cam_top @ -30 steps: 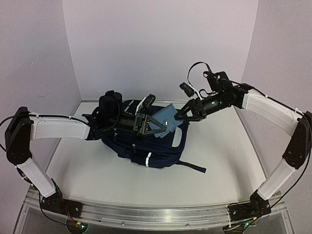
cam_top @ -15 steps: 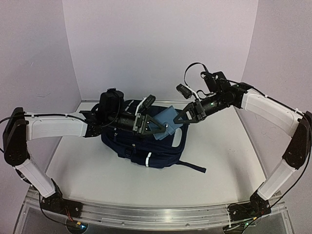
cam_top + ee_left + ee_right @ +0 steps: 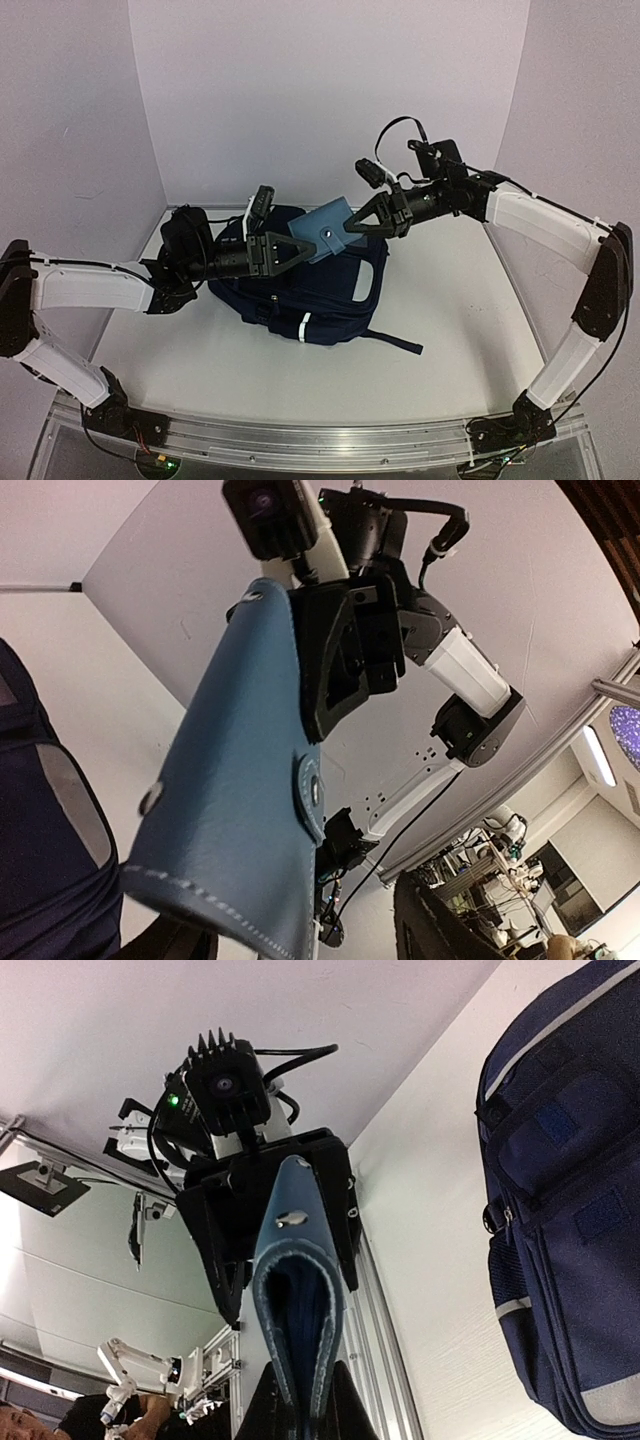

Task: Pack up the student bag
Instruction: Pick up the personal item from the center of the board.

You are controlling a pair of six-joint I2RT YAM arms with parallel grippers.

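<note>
Judging by how things lie, the packing is only partly under way: the small blue pouch (image 3: 325,232), a stitched case with a snap-button flap, hangs in the air above the student bag (image 3: 300,295) and is not yet inside it. The navy backpack lies on its side near the middle of the white table (image 3: 470,300), a little left of centre, with its pale stripe and flat grey patch facing the camera and a strap trailing toward the near right. The right gripper (image 3: 358,228) is clamped onto one end of the pouch; its wrist view shows the fingers pinching the stitched edge at the bottom of the picture, so it alone carries the load. The left gripper (image 3: 298,248) stands at the pouch's other end with its jaws spread wide, one to each side of the case and not closed on it; whether a finger brushes the leather I cannot tell. From above and from the right wrist, the bag shows its front pocket and side panel, but no view makes clear whether a zip or compartment is open, and nothing can be seen inside it. What seems left, then, is the main part of the job: getting an opening ready if none is, lowering the pouch into it, letting go, and perhaps closing the bag.
</note>
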